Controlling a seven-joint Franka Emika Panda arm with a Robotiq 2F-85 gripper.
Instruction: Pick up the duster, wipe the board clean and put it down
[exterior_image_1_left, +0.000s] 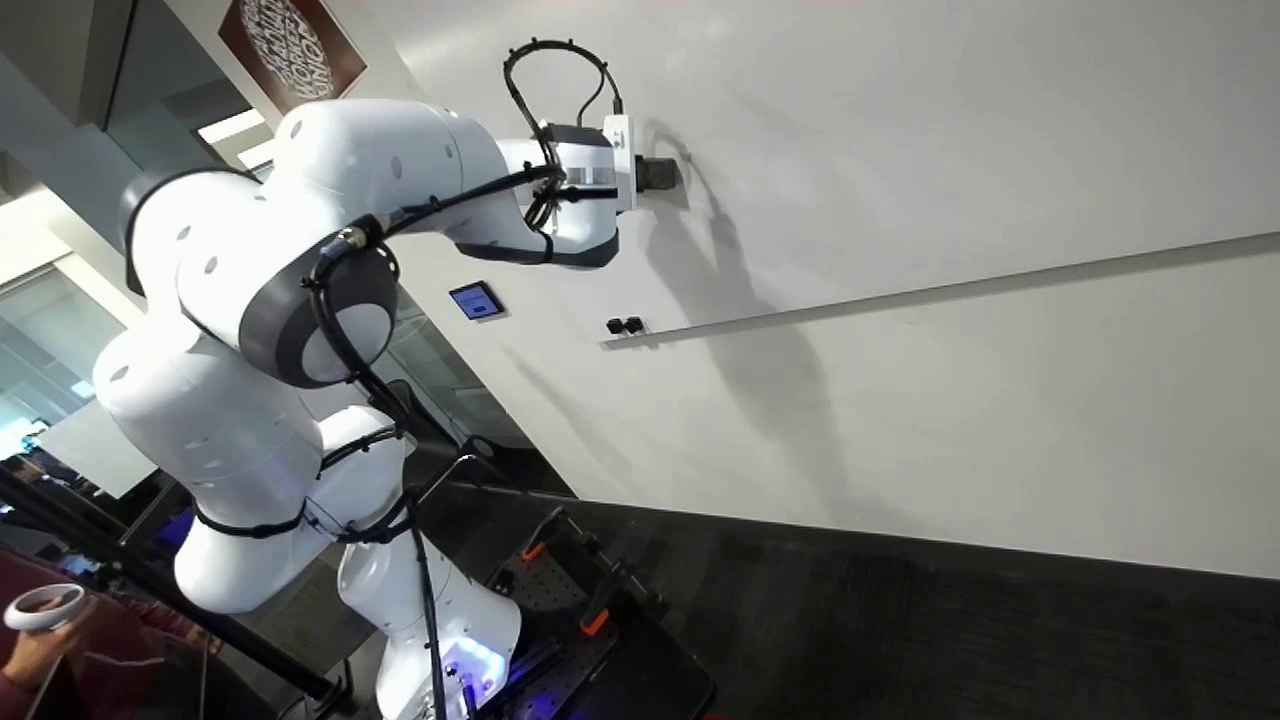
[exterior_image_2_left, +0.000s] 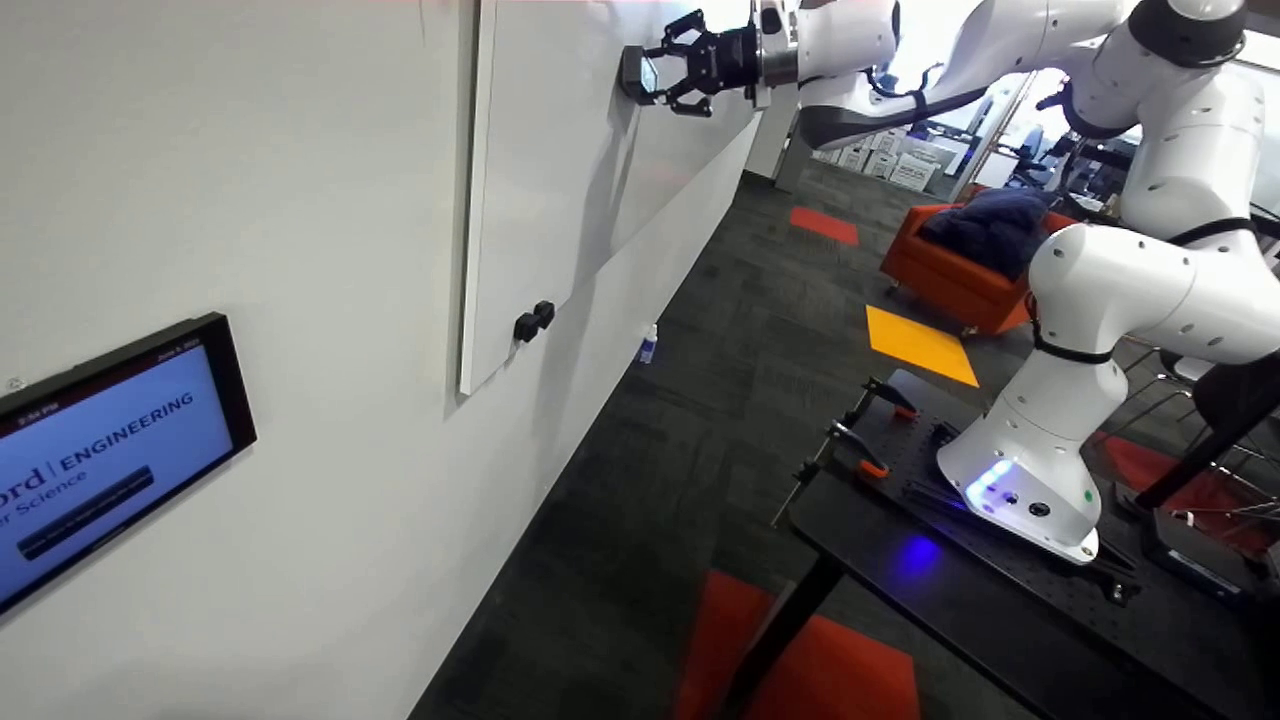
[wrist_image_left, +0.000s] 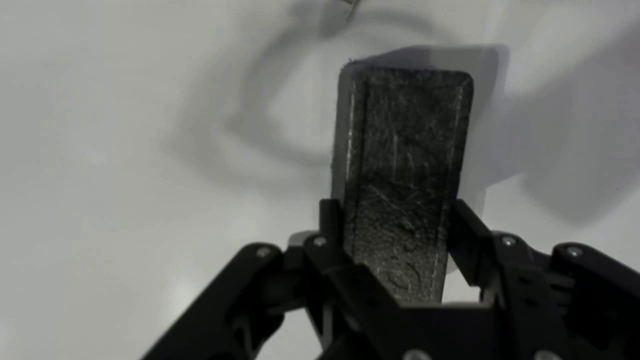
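Note:
The duster (wrist_image_left: 405, 150), a scuffed black block, stands lengthwise in the wrist view between the fingertips of my gripper (wrist_image_left: 395, 220). Both fingers press on its long sides, so the gripper is shut on it. An exterior view shows the duster (exterior_image_2_left: 632, 76) at the face of the white board (exterior_image_2_left: 540, 180), with the gripper (exterior_image_2_left: 662, 75) behind it. Whether it touches the board or hovers just off it I cannot tell. Shadows of the arm and its cable fall on the board (exterior_image_1_left: 950, 150). No clear pen marks show around the duster.
Small black blocks (exterior_image_1_left: 625, 325) sit at the end of the board's lower ledge (exterior_image_1_left: 940, 293). A wall screen (exterior_image_2_left: 130, 450) hangs beside the board. The arm stands on a black table (exterior_image_2_left: 900, 610) with clamps. A person (exterior_image_1_left: 60, 650) holds a controller at the lower left.

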